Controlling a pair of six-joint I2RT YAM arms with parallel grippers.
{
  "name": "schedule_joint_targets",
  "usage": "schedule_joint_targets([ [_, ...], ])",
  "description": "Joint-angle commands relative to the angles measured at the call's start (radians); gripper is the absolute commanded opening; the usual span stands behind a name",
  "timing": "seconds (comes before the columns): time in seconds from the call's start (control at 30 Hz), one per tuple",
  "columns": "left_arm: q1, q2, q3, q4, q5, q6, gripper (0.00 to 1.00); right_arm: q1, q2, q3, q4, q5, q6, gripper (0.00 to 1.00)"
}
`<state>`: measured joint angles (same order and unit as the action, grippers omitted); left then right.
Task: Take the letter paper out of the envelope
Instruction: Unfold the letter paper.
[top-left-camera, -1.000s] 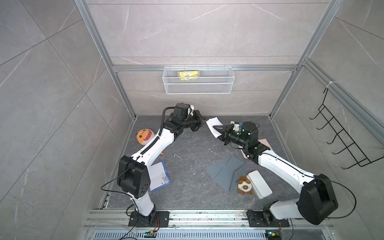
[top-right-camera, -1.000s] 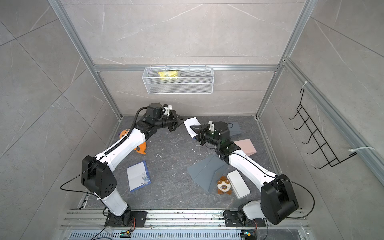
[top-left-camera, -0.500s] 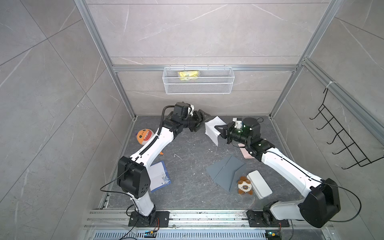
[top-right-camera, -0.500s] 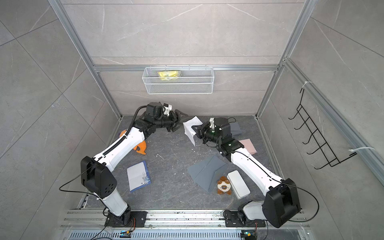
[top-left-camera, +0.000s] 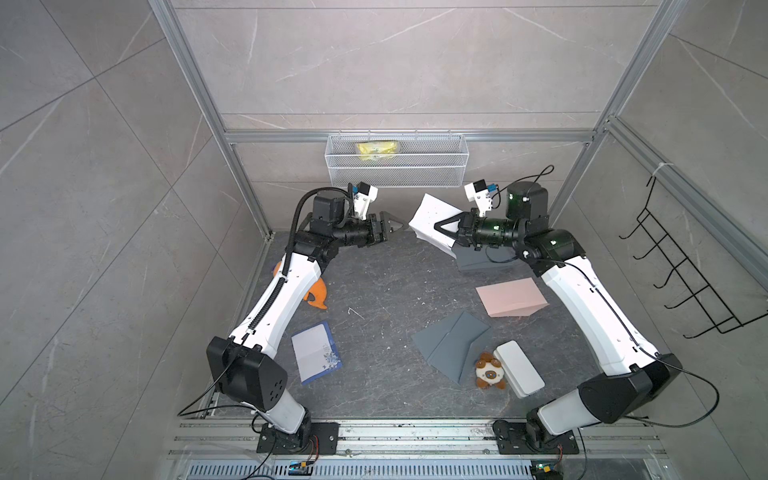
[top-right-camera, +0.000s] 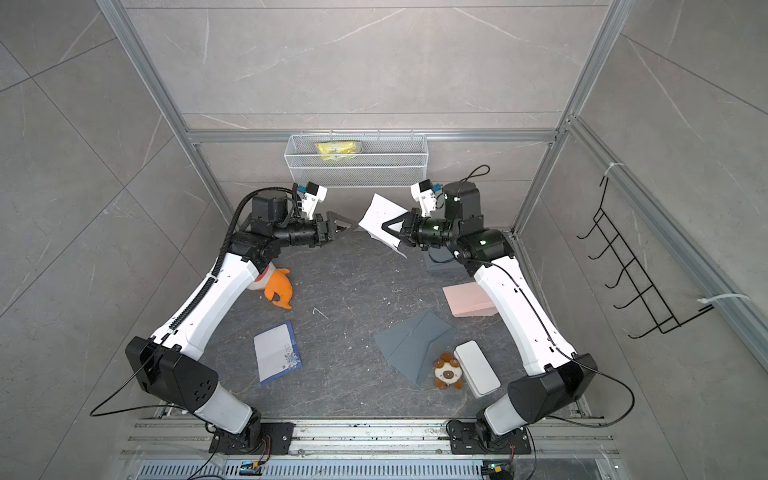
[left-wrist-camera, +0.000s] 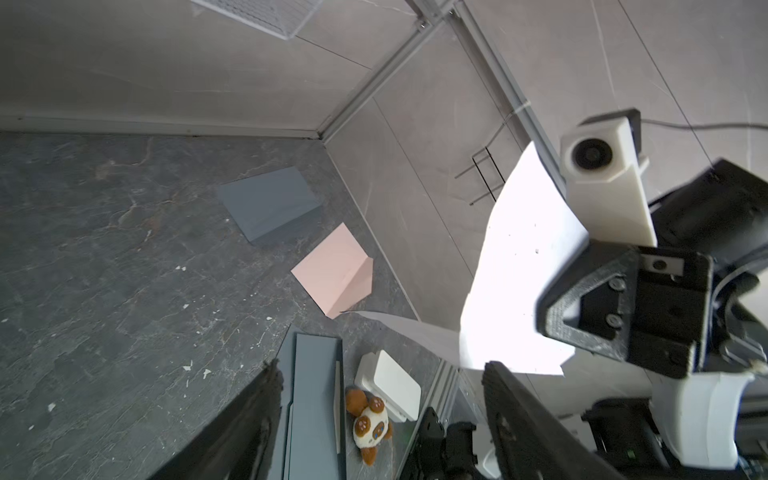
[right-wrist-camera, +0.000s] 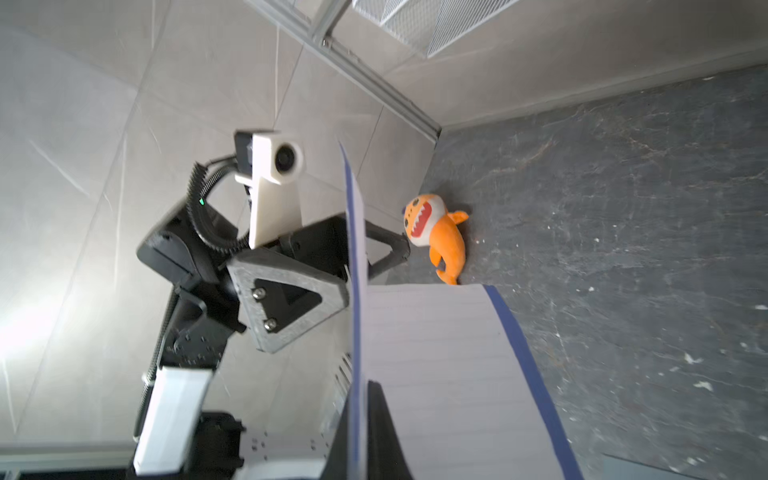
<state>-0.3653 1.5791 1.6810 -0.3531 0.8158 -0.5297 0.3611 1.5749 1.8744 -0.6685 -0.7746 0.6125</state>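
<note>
Top view, and here's the change: my left pincer (top-left-camera: 394, 223) has just let go. A moment back it was pinched on the sheet along with the right one; now its jaws stand apart and empty, tips just beside the paper's near edge, and whether one grazes it I cannot tell. So the letter paper (top-left-camera: 430, 216) hangs in the air in the upper centre of the frame, folded and tilted, carried by my right pincer (top-left-camera: 437, 227) alone, jaws together on its lower right part. Right wrist view confirms it: the lined, blue-edged sheet (right-wrist-camera: 436, 353) runs straight out from my jaws, the left pincer (right-wrist-camera: 332, 270) open behind it. Down on the floor lie a grey envelope (top-left-camera: 482, 264) under my right wrist, a pink envelope (top-left-camera: 509, 297) below it in frame, and an opened grey envelope (top-left-camera: 451, 345) at lower centre; the sheet is well clear of all three, and which one held it I cannot say. By my reading the paper is out, with a new hold by my left pincer and then setting it down left.
</note>
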Motion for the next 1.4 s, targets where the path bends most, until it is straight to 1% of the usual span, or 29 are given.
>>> schedule_joint_targets([
  [0.0, 0.021, -0.067, -0.001, 0.072, 0.157, 0.098, 0.83, -0.011, 0.019, 0.042, -0.245, -0.105, -0.274, 0.00],
  [0.2, 0.023, -0.089, -0.033, 0.089, 0.250, 0.107, 0.86, -0.012, 0.028, -0.007, -0.207, -0.204, -0.283, 0.00],
  [0.37, 0.023, -0.083, -0.050, 0.058, 0.296, 0.119, 0.86, -0.006, 0.044, -0.022, -0.123, -0.322, -0.220, 0.00],
  [0.67, 0.006, -0.102, -0.096, 0.048, 0.330, 0.119, 0.85, 0.017, 0.086, -0.005, -0.063, -0.403, -0.173, 0.00],
  [0.77, -0.019, -0.102, -0.100, 0.035, 0.327, 0.118, 0.84, 0.026, 0.105, 0.007, -0.054, -0.417, -0.165, 0.00],
  [0.83, -0.029, -0.100, -0.097, -0.001, 0.322, 0.138, 0.82, 0.030, 0.119, 0.019, -0.052, -0.422, -0.165, 0.00],
  [0.93, -0.031, -0.107, -0.104, -0.027, 0.319, 0.153, 0.76, 0.031, 0.138, 0.039, -0.049, -0.427, -0.165, 0.00],
  [1.27, -0.030, -0.114, -0.103, -0.075, 0.281, 0.163, 0.46, 0.031, 0.163, 0.065, -0.024, -0.425, -0.152, 0.00],
  [1.37, -0.031, -0.110, -0.099, -0.081, 0.273, 0.157, 0.40, 0.032, 0.159, 0.063, -0.018, -0.421, -0.151, 0.00],
])
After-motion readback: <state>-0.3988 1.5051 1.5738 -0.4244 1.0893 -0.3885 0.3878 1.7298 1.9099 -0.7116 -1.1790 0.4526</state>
